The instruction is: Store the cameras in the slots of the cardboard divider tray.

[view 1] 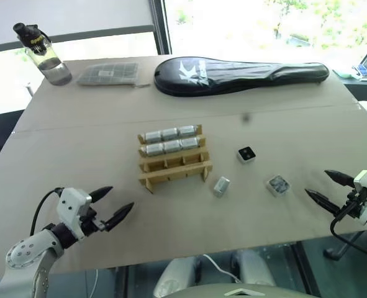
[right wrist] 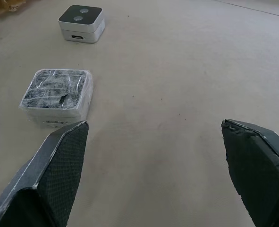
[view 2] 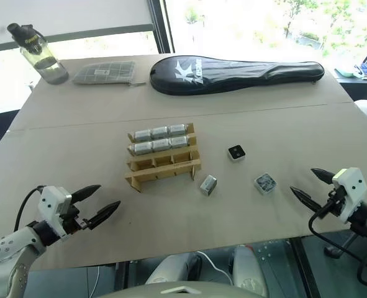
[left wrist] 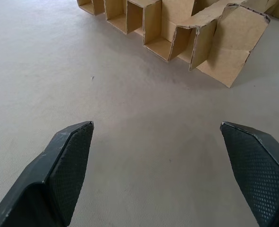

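Left gripper [view 1: 111,205]: spread wide, empty.
Right gripper [view 1: 323,187]: spread wide, empty.
Cardboard divider tray [view 1: 174,166]: mid-table, six cameras [view 1: 170,139] in the two far rows.
Loose cameras [view 1: 246,154]: three, right of tray.

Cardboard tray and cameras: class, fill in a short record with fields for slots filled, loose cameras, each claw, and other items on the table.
tray: two far rows hold six cameras; near row empty
loose cameras: three on the table right of the tray, at
left claw: open, empty
right claw: open, empty
other items: bottle, grey pouch, black racket case
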You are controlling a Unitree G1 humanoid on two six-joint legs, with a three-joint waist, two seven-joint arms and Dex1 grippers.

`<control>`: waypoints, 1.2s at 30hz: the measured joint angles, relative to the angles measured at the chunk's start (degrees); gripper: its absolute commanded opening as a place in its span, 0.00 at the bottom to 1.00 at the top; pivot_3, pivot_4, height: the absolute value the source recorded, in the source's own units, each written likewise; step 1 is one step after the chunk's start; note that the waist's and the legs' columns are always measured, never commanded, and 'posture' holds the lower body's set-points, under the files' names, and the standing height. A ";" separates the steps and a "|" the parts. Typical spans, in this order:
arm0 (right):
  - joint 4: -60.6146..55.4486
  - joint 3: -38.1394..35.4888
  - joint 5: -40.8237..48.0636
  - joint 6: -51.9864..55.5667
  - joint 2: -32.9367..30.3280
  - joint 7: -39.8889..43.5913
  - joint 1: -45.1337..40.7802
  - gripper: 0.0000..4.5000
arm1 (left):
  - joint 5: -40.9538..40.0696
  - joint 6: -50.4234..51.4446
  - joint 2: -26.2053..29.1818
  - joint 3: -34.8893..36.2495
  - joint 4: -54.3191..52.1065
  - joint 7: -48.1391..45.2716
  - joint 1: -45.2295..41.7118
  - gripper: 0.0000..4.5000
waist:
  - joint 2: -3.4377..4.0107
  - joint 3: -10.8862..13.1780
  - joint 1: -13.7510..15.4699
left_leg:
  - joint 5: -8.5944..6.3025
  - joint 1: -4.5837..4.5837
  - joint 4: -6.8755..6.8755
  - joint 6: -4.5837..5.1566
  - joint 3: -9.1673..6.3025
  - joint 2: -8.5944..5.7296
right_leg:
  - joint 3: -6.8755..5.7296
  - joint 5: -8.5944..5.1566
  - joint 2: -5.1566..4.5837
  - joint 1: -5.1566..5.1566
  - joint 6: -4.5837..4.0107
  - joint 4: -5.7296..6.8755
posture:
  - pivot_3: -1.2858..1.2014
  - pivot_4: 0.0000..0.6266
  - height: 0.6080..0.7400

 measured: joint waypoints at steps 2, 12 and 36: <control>0.00 0.02 -0.01 0.00 0.00 0.00 -0.01 1.00 | 0.00 0.00 0.00 0.00 -0.01 -0.03 0.05 0.99 | 0.00 0.00 0.00 | 0.00 0.00 0.00 0.00 0.00 0.00 | 0.00 0.00 0.00 0.00 0.00 0.00 | 0.52 0.24 1.00; -0.78 2.13 -0.34 0.29 0.00 -0.06 0.13 1.00 | 0.05 0.48 1.06 0.00 -0.31 -0.49 0.91 0.99 | 0.03 0.02 0.02 | 0.00 0.00 0.00 0.00 0.00 0.00 | 0.00 0.00 0.00 0.00 0.00 -0.02 | 0.52 0.24 1.00; -14.14 12.57 0.11 15.35 1.43 -9.61 -2.85 1.00 | -12.48 12.02 16.28 3.10 -6.10 -15.60 -5.38 0.99 | 0.07 0.10 0.22 | 0.00 -0.02 -0.03 -0.01 -0.07 0.02 | -0.12 0.00 0.02 -0.01 -0.01 -0.06 | 0.52 0.24 1.00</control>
